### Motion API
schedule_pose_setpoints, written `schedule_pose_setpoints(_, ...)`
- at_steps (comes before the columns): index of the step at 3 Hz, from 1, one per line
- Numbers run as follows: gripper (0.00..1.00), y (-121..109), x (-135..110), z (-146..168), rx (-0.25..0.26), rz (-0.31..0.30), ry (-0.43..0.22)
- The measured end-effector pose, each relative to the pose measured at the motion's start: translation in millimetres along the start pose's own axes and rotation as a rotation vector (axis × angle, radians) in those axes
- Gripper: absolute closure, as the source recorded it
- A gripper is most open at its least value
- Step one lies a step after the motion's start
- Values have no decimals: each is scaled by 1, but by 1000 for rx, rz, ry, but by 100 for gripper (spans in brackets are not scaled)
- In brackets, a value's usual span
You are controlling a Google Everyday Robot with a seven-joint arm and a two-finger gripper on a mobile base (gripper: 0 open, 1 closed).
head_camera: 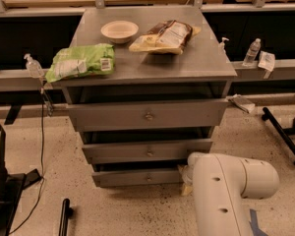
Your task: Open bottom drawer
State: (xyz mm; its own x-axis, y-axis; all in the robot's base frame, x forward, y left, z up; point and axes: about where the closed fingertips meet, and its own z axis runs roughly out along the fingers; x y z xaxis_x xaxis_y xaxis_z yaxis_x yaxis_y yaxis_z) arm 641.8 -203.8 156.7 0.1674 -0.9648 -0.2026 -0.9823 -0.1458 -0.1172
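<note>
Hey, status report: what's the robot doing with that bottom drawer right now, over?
Gripper low at right end of bottom drawer, mostly hidden behind arm. Knob untouched. Nothing else in front of it.

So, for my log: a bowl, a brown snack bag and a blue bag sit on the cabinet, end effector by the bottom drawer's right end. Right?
The camera view shows a green bag, not blue. The bowl and brown snack bag do sit on the cabinet, with the end effector by the bottom drawer's right end.
</note>
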Motion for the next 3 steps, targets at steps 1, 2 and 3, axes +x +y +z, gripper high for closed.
schedule_pose_setpoints(1, 37, 0, 0, 0, 0, 0, 0)
schedule_pose_setpoints(2, 37, 0, 0, 0, 0, 0, 0)
schedule_pose_setpoints(3, 33, 0, 0, 0, 0, 0, 0)
